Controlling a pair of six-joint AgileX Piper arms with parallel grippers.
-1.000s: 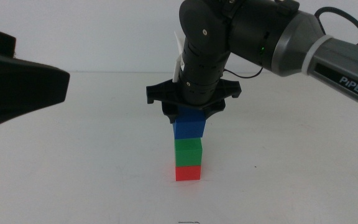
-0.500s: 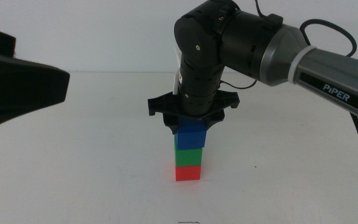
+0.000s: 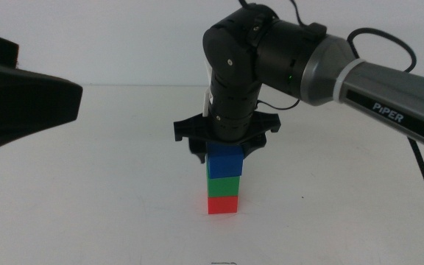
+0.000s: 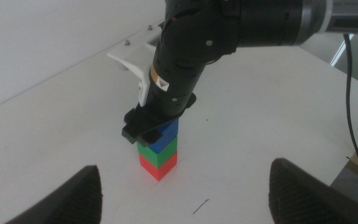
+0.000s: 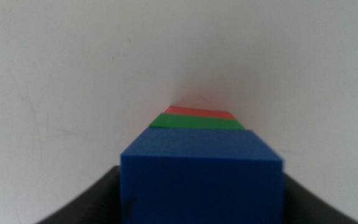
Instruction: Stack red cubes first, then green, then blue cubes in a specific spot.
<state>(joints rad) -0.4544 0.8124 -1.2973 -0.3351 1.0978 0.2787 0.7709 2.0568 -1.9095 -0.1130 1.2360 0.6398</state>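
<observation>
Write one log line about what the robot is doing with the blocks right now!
right gripper: shut on blue cube | blue on green cube | green on red cube | left gripper: open, waiting

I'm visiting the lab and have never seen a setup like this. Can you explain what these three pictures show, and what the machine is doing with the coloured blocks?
These are two robot arms at a white table, each ending in a two-jawed hand. One picture looks over the table from in front; the other two come from cameras on each arm's wrist.

On the table stands a small tower: the red cube at the bottom, the green cube on it, the blue cube on top. The right hand, reaching in from the right, grips the blue cube between its jaws, resting it on the green one. Its wrist camera looks straight down past that cube.

The left hand waits open, off to the side, watching the tower from a distance.
</observation>
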